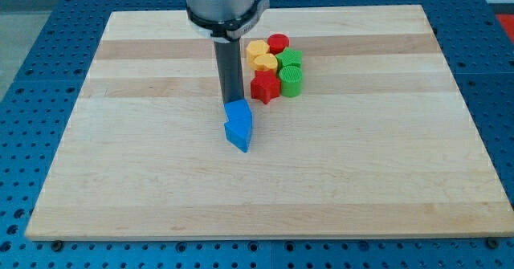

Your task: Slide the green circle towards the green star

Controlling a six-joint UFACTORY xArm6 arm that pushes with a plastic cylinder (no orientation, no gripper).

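Where the wooden surface (161,189) carries the blocks, my tip (233,102) rests against the top edge of the blue block (238,126). As a bare rod, this tool has nothing to open or close. At two o'clock from the tip lies a touching cluster: red star (264,87), green circle (291,81), green star (289,60), yellow block (260,56), red circle (278,42).

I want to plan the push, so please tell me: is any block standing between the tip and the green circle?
Yes. My tip is at the blue block's top edge, left of the cluster. The red star sits between it and the green circle. The green star already adjoins the circle, just above it.
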